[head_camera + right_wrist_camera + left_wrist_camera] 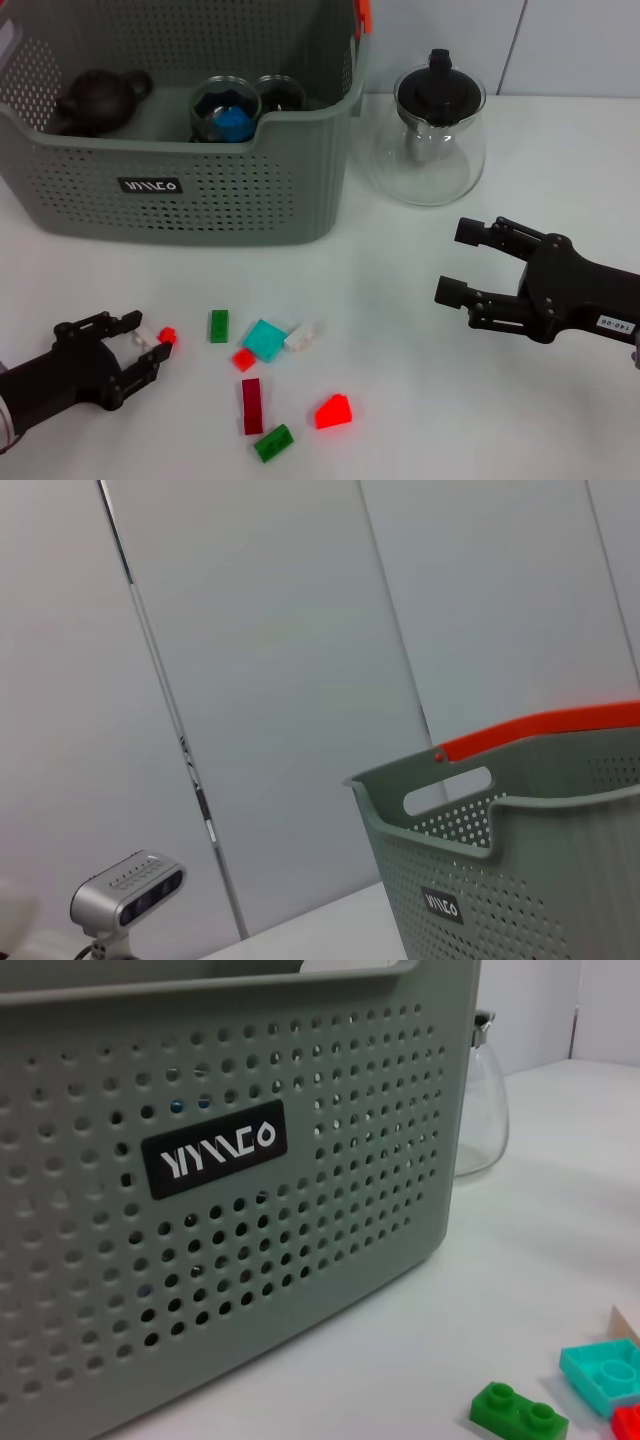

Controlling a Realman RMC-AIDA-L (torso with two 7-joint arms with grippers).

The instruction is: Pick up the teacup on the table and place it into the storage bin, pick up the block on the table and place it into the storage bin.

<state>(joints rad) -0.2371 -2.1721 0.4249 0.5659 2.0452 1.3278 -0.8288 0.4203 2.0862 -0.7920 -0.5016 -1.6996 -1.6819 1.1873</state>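
Reading roughly "YIYACO", the storage bin [300, 1260] label [218, 1150] faces both open pincers: left [140, 350], right [460, 262].

You see bright, even light from above; the table [420, 330] shows only soft shadows, and the glass teapot [430, 140] glints slightly.
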